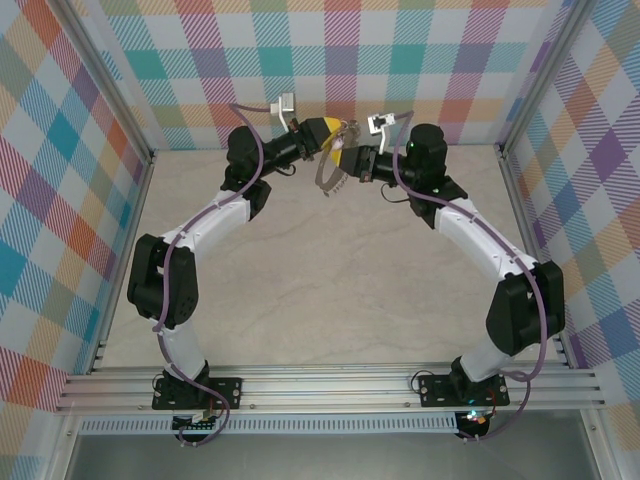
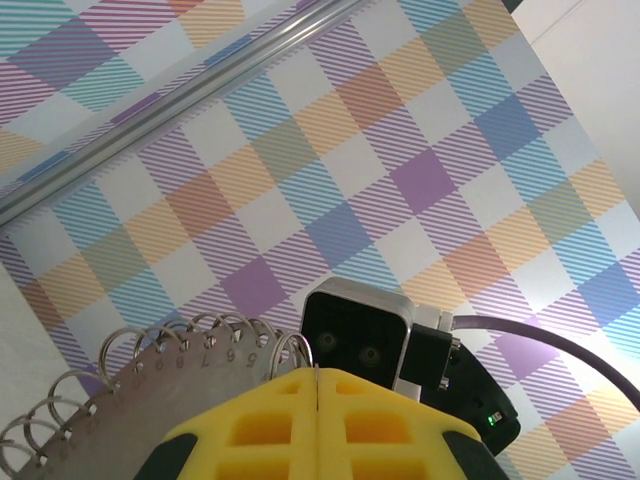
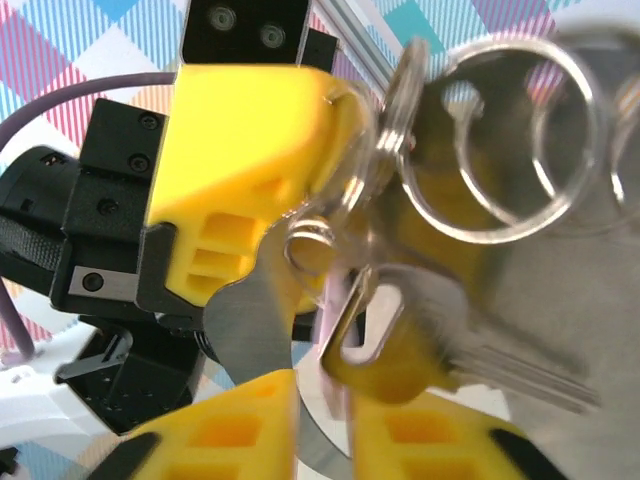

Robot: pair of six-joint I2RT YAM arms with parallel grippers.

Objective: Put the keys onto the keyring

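Left end effector [image 2: 316, 392]: clenched on the keyring [image 2: 190, 372]. The yellow pads meet at a seam over the flat numbered plate, which is held in the air well above the counter [image 1: 320, 290]. You're the anchor here, so hold the clamp firm and don't twist the wrist.

Keyring: its scalloped edge is a row of small split rings [image 3: 490, 130]. The key [image 3: 440, 345] sits just below those rings, head toward the plate and blade pointing away to the right. It's blurred, so I can't tell if its hole is already caught on a ring.

Right end effector [image 3: 322, 425]: just beneath the keyring. Its pads stand a narrow gap apart, with the plate's edge and something pale between them. Gripping or loose, cannot tell.

To do this step well, line the key's hole up with one ring's split end, then feed it along the coil in small moves. The two end effectors nearly touch beside the keyring, so watch for a knock.

Containers: the split rings are the only holders. Those along the plate's edge in the left wrist view look bare.
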